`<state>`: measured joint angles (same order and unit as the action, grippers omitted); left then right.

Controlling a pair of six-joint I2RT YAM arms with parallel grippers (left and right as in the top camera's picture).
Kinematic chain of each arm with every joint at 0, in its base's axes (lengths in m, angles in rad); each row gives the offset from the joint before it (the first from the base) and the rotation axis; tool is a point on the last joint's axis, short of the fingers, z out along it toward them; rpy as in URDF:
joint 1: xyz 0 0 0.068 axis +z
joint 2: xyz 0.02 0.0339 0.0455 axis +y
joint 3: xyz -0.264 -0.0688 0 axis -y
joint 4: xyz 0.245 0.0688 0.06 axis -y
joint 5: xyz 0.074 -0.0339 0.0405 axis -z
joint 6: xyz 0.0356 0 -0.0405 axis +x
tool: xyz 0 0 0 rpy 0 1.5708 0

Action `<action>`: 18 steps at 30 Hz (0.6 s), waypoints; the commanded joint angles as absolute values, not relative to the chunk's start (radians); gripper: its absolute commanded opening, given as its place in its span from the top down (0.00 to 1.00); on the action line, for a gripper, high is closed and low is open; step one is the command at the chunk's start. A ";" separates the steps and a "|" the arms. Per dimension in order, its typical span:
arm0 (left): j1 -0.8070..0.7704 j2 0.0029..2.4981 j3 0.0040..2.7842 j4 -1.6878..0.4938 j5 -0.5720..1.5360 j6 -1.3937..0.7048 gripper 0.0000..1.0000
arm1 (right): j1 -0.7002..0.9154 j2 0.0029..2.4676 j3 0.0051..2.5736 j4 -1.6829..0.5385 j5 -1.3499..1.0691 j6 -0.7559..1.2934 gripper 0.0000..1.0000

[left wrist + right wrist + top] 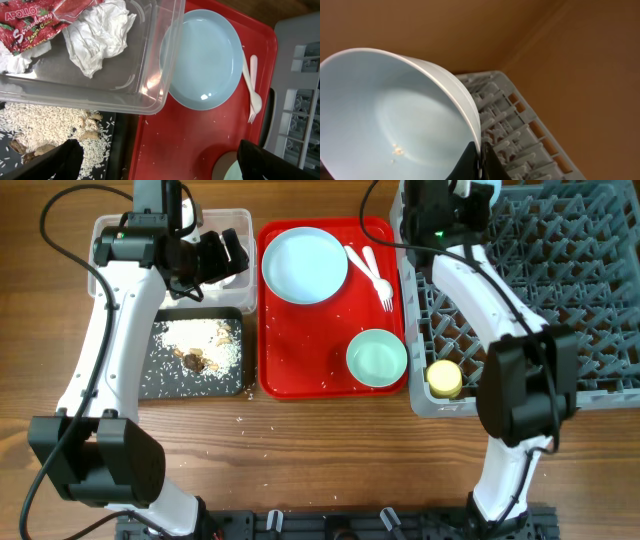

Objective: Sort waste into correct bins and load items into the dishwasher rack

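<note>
My right gripper [480, 161] is shut on the rim of a pale blue-green bowl [395, 115] and holds it tilted above the grey dishwasher rack [520, 135]; a few rice grains stick inside the bowl. Overhead, this gripper [465, 202] is over the rack's [570, 300] far left part. My left gripper [161, 167] is open and empty over the clear bin, near the red tray. The clear bin [125, 90] holds white napkins [97, 35] and the red wrapper [35, 22]. Rice and brown lumps [200, 350] lie in the black bin.
The red tray [300, 370] carries the pale blue plate [304, 265], the white fork and spoon [372, 272] and a second bowl [376, 357]. The yellow cup [444, 378] sits in the rack's near left corner. Loose rice grains lie on the tray and table.
</note>
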<state>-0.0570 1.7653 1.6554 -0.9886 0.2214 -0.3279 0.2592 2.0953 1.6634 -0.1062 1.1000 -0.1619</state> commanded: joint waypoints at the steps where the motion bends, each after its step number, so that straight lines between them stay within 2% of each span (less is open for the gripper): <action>1: -0.054 1.756 1.663 -0.988 0.215 -0.322 0.00 | 0.268 2.154 1.669 -0.072 1.162 -0.239 0.96; 15: -0.054 1.756 1.663 -0.988 0.215 -0.322 0.00 | 0.343 2.186 1.661 -0.132 1.036 -0.236 0.94; 17: -0.054 1.756 1.663 -0.989 0.215 -0.322 0.00 | 0.344 2.186 1.661 -0.158 1.012 -0.236 0.79; 18: -0.054 1.756 1.663 -0.988 0.215 -0.323 0.00 | 0.347 2.186 1.661 -0.173 1.007 -0.236 0.65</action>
<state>-0.0570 1.7653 1.6554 -0.9882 0.2211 -0.3279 0.3317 2.1628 1.6630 -0.1471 1.0637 -0.2409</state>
